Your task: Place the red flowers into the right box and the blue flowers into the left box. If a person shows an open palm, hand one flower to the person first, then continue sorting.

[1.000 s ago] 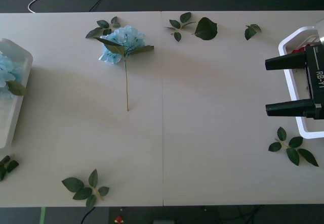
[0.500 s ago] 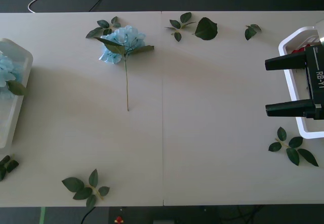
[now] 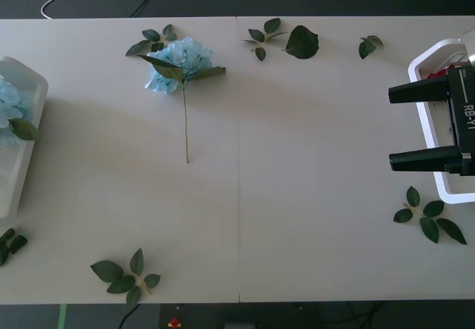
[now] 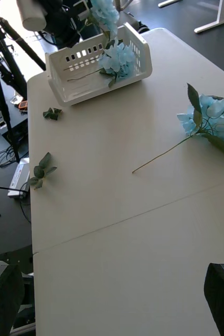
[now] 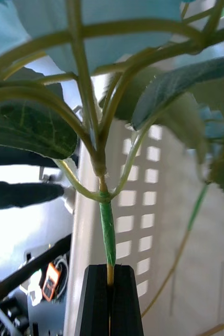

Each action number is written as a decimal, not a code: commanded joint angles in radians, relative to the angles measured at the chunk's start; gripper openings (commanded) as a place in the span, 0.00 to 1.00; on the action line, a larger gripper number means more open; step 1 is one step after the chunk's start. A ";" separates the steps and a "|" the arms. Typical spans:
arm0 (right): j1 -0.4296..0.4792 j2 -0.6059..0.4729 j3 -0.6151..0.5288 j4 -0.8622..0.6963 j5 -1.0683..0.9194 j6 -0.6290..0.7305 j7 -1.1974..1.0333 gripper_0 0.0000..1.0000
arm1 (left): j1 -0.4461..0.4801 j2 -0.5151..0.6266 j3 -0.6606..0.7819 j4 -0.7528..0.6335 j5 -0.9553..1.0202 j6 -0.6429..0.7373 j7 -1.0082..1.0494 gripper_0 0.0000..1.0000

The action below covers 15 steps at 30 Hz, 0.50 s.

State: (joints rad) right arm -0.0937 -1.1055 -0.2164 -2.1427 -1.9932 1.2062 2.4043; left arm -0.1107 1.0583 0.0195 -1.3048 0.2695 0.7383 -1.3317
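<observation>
blue stem pinched, one bloom loose

left end effector (image 5: 110, 286) is clamped on a blue flower (image 5: 104, 210) stem over the left box (image 4: 93, 63). right end effector (image 3: 423, 125) (fingers spread, empty) hovers by the right box (image 3: 427, 113). another blue flower (image 3: 180, 63) lies on the bench (image 3: 297, 195).

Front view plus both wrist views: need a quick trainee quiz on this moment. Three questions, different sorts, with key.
1. True or false: the right gripper is open, with its black fingers apart, next to the white plastic right box.
2. The left gripper is shut on: A nothing; B the green stem of a pale sky-blue flower; C a pen.
3. How many blue flowers lie on the beige table, outside the white slotted left box?

Key: 1 true. 2 B. 3 one, the loose blue flower at the table's far side.
</observation>
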 commanded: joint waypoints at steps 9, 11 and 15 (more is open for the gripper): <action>0.012 0.019 0.005 -0.023 -0.013 0.003 0.027 1.00 | -0.023 -0.023 -0.067 -0.030 -0.003 -0.045 0.074 0.01; 0.012 0.019 0.005 -0.023 -0.013 0.003 0.027 1.00 | -0.029 -0.034 -0.065 -0.030 -0.013 -0.045 0.080 0.00; 0.012 0.019 0.005 -0.023 -0.013 0.003 0.027 1.00 | -0.037 -0.055 -0.065 -0.031 -0.042 -0.045 0.088 0.02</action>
State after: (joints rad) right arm -0.0936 -1.1055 -0.2163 -2.1427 -1.9932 1.2062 2.4043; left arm -0.1123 1.0254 -0.0425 -1.3183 0.2584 0.7051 -1.3259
